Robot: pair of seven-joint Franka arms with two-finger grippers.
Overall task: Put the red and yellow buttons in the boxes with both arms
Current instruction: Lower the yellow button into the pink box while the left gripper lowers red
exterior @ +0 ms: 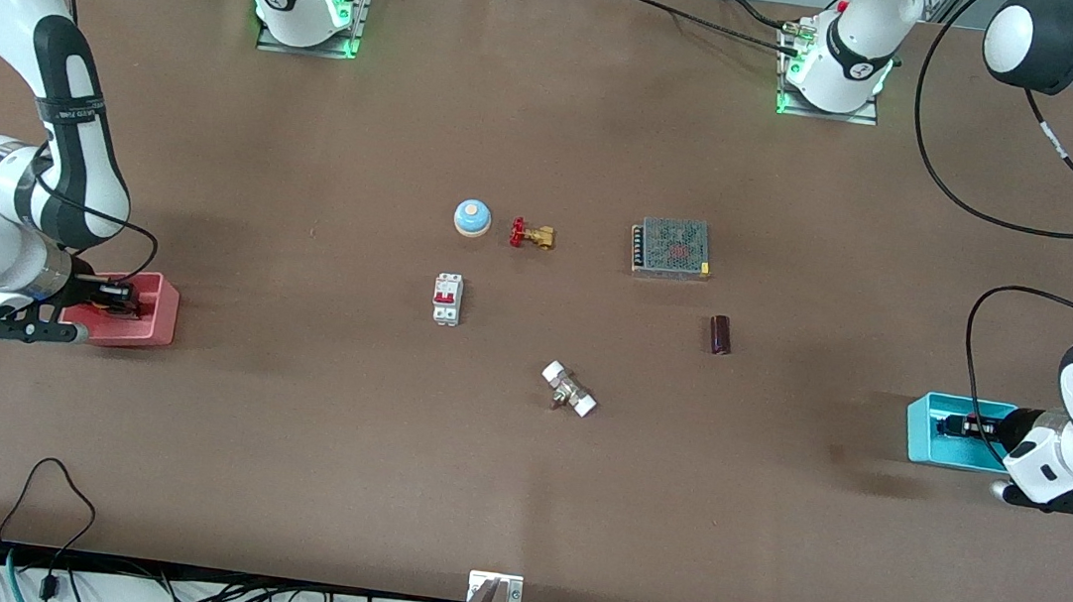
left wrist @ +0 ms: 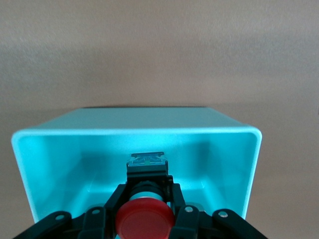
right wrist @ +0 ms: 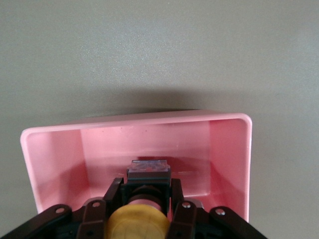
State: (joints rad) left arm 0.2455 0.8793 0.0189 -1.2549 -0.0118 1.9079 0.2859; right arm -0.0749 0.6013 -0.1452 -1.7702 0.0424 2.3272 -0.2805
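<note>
Now my left tool (left wrist: 145, 211) is down inside the cyan box (exterior: 927, 432), fingers (left wrist: 115, 199) clamped on the red button (left wrist: 145, 220), whose black base points at twelve o'clock toward the box wall. My right tool (right wrist: 139, 211) sits in the pink box (exterior: 158, 313), clamped on the yellow button (right wrist: 135, 224) the same way. Both wrist views show the caps and grip plainly; from the front, the arms cover most of that, and only there do I see the boxes at opposite ends of the surface (exterior: 518, 479).
</note>
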